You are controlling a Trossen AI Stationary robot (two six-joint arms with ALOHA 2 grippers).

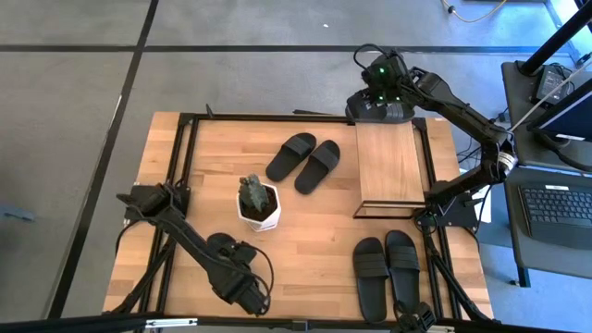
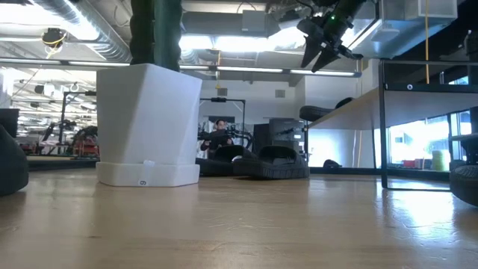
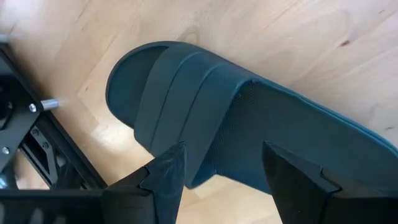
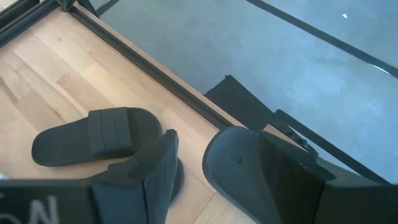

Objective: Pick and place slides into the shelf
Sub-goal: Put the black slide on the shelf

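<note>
White pot (image 1: 258,211) w/ small cactus (image 1: 252,191) mid-table; possibly a person (image 2: 218,133) in bkgd.

Matte rubbery slides (image 1: 303,161), wooden shelf (image 1: 388,163)

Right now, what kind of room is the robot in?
Probably a robotics lab or workshop: bare ceiling ducts, other equipment behind the table, and a desk with a keyboard beside it.

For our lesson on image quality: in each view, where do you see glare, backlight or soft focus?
Low view: bright windows and ceiling lights backlight the white plant pot, and the tabletop shines near the shelf. Left wrist view: a glare patch on the wood beside the slide; the fingers look soft. High view: even light.
</note>
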